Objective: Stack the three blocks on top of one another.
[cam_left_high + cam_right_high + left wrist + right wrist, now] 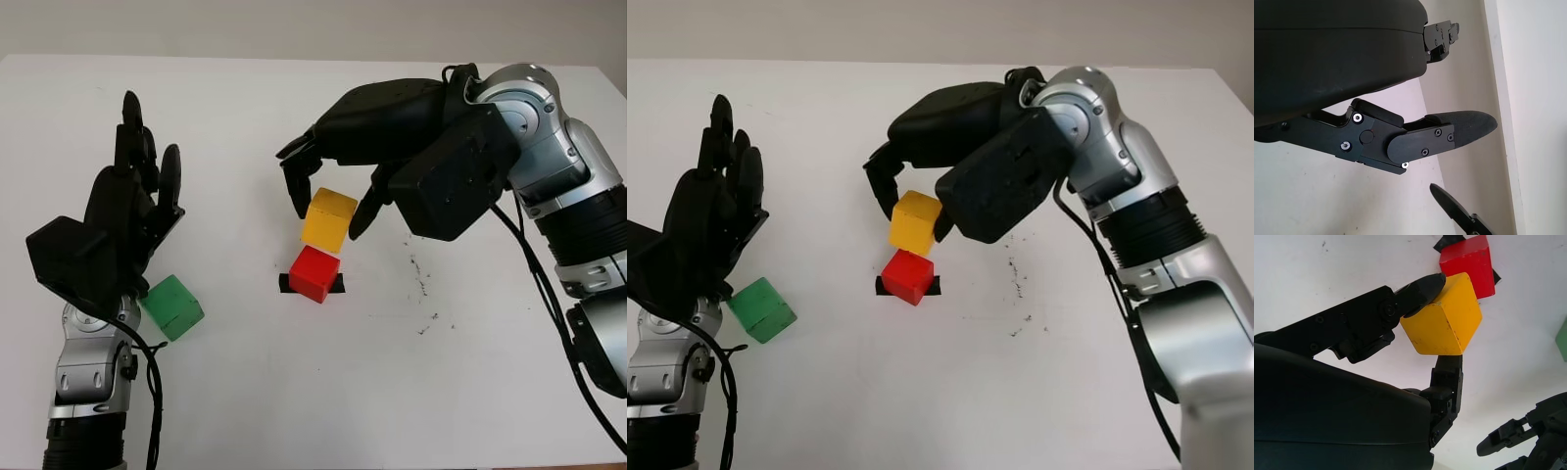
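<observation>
Three painted wooden cubes in all: one yellow, one red, one green. Yellow cube [329, 220] held clear of the white bench [294, 392], pinched between the black fingers [1420, 288] of the right robot hand [328, 201], just above and slightly behind the red cube [314, 273], tilted, no contact between the two visible. Red cube down on the bench near the middle, sitting on one strip of black tape [337, 284] that shows at both its sides. Green cube [172, 306] alone on the bench well to the left of the other two, just beside the left robot hand [118, 220]. Left robot hand raised off the bench, open, holding nothing, palm turned toward the middle. Two arms in silver and black, one from each lower corner; the right arm [563, 186] reaching across from the right edge, over the bench, to the cubes. A scatter of small dark specks [423, 284] on the bench right of the red cube.
</observation>
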Controlling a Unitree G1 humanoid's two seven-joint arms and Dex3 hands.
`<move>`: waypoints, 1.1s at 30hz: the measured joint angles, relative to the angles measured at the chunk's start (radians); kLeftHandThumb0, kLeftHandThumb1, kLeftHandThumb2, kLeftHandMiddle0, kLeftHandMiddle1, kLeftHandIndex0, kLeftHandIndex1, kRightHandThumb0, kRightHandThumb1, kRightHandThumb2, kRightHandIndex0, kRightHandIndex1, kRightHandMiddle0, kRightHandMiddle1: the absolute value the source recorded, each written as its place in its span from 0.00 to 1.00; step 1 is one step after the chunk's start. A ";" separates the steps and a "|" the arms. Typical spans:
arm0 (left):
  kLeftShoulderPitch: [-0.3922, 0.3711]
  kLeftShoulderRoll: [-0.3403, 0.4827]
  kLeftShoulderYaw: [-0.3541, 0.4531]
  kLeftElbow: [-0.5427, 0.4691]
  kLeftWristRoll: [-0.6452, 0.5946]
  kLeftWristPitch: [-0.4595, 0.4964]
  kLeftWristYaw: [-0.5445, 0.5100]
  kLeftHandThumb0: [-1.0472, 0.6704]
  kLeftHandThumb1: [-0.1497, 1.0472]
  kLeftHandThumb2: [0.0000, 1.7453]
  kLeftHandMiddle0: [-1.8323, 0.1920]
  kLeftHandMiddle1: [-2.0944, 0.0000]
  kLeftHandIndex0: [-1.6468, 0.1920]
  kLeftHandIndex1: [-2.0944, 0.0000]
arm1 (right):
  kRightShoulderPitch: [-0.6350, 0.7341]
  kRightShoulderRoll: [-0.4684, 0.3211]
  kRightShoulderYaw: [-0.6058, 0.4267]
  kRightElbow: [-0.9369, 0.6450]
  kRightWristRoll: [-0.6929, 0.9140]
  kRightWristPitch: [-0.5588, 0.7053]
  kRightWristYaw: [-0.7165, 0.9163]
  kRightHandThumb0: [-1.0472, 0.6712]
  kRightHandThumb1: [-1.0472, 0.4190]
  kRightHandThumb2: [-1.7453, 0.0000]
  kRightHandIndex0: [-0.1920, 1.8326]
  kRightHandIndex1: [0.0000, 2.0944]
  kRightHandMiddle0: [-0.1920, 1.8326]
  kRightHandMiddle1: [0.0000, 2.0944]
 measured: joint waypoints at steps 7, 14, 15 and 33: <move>0.000 0.000 0.000 0.000 0.001 -0.004 0.002 0.17 1.00 0.35 1.00 1.00 1.00 1.00 | 0.025 0.001 -0.005 -0.041 -0.011 0.018 -0.015 0.37 0.05 0.97 0.22 0.02 0.29 0.69; 0.000 0.000 -0.001 0.000 0.001 0.000 0.004 0.17 1.00 0.35 1.00 1.00 1.00 1.00 | 0.046 0.004 -0.007 -0.068 -0.005 0.024 -0.016 0.37 0.05 0.97 0.22 0.03 0.29 0.69; 0.000 0.000 -0.001 0.000 0.001 0.000 0.004 0.17 1.00 0.35 1.00 1.00 1.00 1.00 | 0.047 0.005 -0.007 -0.069 -0.005 0.024 -0.016 0.37 0.05 0.97 0.22 0.03 0.29 0.69; 0.000 0.000 -0.002 0.000 0.000 0.000 0.006 0.17 1.00 0.35 1.00 1.00 1.00 1.00 | 0.048 0.008 -0.007 -0.072 -0.028 0.024 0.008 0.38 0.06 0.97 0.22 0.03 0.30 0.66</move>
